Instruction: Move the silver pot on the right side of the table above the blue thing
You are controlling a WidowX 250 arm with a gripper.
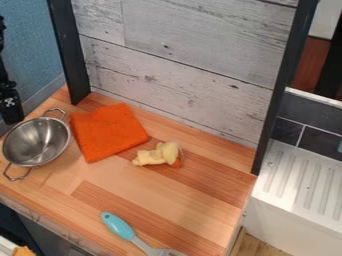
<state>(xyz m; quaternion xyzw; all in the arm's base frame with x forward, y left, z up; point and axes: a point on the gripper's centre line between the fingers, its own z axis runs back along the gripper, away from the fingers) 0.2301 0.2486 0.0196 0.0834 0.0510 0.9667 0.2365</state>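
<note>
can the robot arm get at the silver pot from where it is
Probably yes: the robot arm hangs at the left edge, near the silver pot, whose top is uncovered. The orange cloth lies beside the pot, not over it.

Bright orange cloth point(108, 132), turquoise handle point(118, 225)

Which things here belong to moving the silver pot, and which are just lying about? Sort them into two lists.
For the job:
- silver pot
- blue-handled utensil, the place marker
- wooden table

Lying about:
- orange cloth
- pale yellow item beside the cloth
</note>
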